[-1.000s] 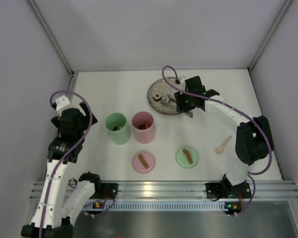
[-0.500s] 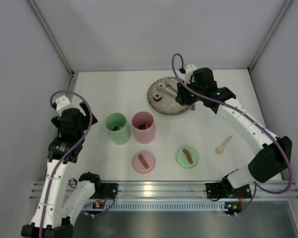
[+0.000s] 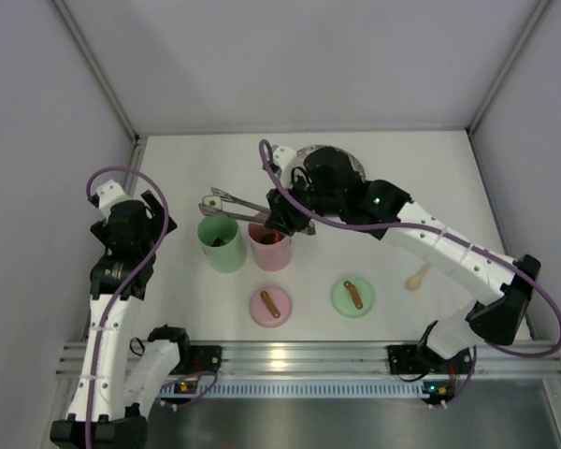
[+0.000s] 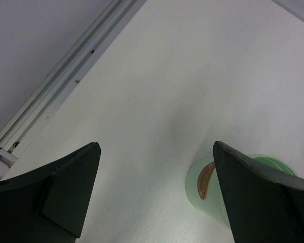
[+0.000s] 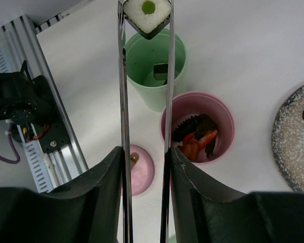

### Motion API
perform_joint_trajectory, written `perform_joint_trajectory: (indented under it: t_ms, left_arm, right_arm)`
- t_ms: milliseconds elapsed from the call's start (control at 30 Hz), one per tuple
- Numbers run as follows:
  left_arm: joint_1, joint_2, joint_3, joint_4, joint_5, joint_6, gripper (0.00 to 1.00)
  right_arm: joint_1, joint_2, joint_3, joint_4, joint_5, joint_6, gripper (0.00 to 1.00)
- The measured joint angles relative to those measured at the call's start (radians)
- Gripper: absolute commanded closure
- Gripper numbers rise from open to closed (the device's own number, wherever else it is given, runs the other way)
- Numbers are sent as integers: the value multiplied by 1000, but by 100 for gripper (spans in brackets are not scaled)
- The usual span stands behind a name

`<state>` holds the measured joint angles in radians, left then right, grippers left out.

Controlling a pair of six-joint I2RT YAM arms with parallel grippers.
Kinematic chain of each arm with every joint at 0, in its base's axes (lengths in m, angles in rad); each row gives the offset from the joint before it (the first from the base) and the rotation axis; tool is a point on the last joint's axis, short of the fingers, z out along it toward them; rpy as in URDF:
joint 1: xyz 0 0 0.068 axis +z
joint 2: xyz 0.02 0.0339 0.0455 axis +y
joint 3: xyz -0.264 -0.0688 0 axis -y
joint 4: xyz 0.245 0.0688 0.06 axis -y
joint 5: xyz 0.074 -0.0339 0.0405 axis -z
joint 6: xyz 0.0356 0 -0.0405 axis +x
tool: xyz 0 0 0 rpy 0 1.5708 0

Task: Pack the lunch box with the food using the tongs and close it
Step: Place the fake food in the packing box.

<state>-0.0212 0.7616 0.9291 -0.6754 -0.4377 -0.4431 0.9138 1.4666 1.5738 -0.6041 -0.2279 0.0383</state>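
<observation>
Far left, the left gripper (image 4: pixel 156 152) hangs with its jaws spread wide and nothing in them, well out of the way, so I'd leave it there. Next over is the green cup (image 3: pixel 226 259) with a dark piece already at the bottom. The tongs (image 3: pixel 234 201) reach out above it, pinching a white sushi roll (image 5: pixel 148 15) with a green centre at the very tips. From above, the tips look closer to the cup's far rim than its middle, so I'd centre them over the opening, dip in a bit, then ease off gently so the roll doesn't bounce out. The pink cup (image 3: pixel 269 253) beside it has the shrimp (image 5: pixel 200 142) inside. The right gripper (image 3: pixel 285 217) is squeezed partway shut around the tongs' arms.
</observation>
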Motion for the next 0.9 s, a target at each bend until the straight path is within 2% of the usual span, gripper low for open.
perform_joint_trajectory:
  t_ms: [233,500,900]
  left_arm:
    - [2,-9,0,0,4,1,1]
    - [2,-13,0,0,4,2,1]
    - [0,-13,0,0,3,5,1]
  right_arm:
    - [87,98,33,-34,70,-13,62]
    - [90,141,34,-47,115,-20,49]
    - [89,130,72,-32,154,-20,51]
